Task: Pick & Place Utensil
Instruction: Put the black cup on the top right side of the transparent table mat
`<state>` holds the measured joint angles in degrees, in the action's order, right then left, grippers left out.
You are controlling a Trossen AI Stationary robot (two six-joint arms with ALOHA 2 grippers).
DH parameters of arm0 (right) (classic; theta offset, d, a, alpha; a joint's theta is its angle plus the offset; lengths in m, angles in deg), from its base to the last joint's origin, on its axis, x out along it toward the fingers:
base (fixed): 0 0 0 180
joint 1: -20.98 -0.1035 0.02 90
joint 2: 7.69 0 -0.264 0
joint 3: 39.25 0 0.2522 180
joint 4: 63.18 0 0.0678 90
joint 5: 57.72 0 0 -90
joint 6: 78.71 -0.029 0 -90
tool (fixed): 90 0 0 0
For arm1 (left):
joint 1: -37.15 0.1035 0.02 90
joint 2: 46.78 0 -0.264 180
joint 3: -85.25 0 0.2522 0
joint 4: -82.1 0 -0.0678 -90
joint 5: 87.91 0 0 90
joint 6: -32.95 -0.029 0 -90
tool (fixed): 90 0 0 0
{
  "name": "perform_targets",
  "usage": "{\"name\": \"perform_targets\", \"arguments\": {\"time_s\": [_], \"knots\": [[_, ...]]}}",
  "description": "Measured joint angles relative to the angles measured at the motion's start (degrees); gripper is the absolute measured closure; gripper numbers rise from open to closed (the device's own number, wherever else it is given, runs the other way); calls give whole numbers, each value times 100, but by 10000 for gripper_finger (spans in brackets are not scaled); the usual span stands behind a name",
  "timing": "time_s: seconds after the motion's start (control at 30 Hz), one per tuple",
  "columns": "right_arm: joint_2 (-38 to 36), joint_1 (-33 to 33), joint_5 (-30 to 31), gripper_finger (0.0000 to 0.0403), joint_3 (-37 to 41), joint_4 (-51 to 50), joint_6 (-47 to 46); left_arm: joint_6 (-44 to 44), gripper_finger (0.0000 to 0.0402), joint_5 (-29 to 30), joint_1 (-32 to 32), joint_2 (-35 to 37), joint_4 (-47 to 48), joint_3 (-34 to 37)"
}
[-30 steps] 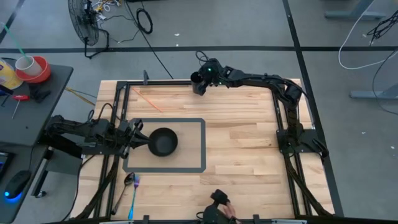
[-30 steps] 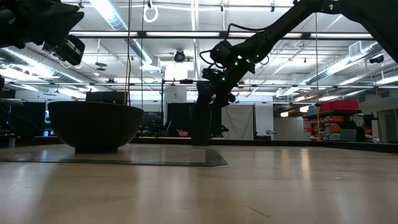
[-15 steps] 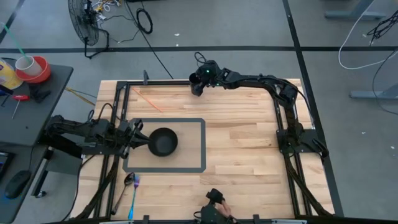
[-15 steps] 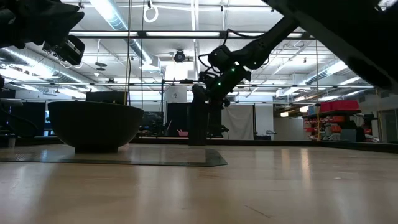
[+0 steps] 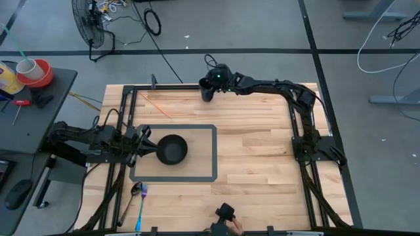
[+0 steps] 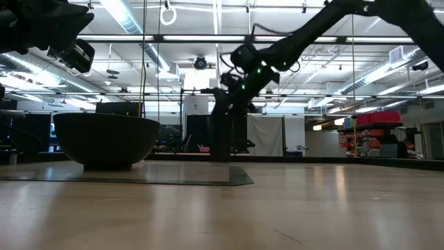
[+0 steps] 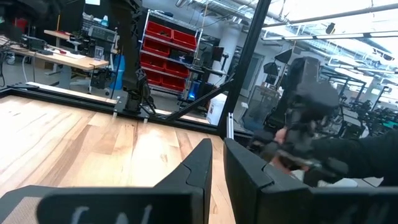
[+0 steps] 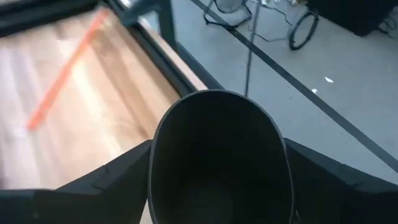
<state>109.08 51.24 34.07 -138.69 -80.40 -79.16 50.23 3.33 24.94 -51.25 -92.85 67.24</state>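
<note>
A tall dark cup [image 5: 207, 94] stands by the table's far edge; in the low view the cup [image 6: 220, 132] is a dark column. My right gripper [image 5: 209, 89] is around it, and the right wrist view looks down into the cup's mouth [image 8: 217, 155]. A black spoon and a blue-handled fork lie flat near the table's near left corner. A black bowl [image 5: 172, 150] sits on its base inside a dark taped rectangle [image 5: 215, 152]. My left gripper [image 5: 146, 145] hovers shut just left of the bowl, its fingertips [image 7: 216, 149] almost together. My right gripper pinches the cup between its two fingers [image 8: 118, 177], one on each side just below the rim [image 8: 283, 146], coming down at a slant from the far right. The cup stays upright. Whether its base is on the table, I cannot tell.
A black metal frame [image 5: 131, 92] runs along the table's edges. An orange strip [image 5: 157, 105] lies at the far left. A person's hand with a dark object [image 5: 226, 215] is at the near edge. Bare wood [image 5: 262, 157] lies right of the rectangle.
My right gripper has moved a little toward the table's left along the far edge, and the upright cup has shifted with it. The person's hand at the near edge has shifted left.
</note>
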Motion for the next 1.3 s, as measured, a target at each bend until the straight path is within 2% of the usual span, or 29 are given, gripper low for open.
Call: {"name": "perform_targets", "arguments": {"time_s": [0.27, 0.43, 0.6, 0.67, 0.8, 0.93, 1.1, 1.23, 1.3], "knots": [[-761, -1098, 636, 85, -3, -749, 206, 2, 356, 2, -2, -2, 0, 0], [-894, -2001, 1490, 85, -3, -1010, 183, 4, 356, 3, -2, -2, 0, 0], [-894, -2626, 2273, 85, -3, -1161, -187, 0, 356, 0, -1, -1, 0, 0], [-895, -2782, 2509, 85, -3, -1349, -457, 4, 356, 0, -2, -2, -2, 0], [-896, -2932, 2599, 85, -3, -1757, -1241, 2, 356, 2, -1, 0, -1, 0], [-883, -3149, 3245, 85, -3, -1982, -1757, 2, 356, 2, -2, -1, 0, 0], [-848, -3362, 3357, 85, -1, -1966, -2362, 2, 356, 2, 0, -2, 0, 0], [-830, -3470, 3854, 85, 283, -1906, -2991, 3, 356, 2, -2, -1, 0, 0], [-826, -3479, 3916, 85, 474, -1824, -3428, 1, 356, 2, -1, -2, 0, 0]]}}
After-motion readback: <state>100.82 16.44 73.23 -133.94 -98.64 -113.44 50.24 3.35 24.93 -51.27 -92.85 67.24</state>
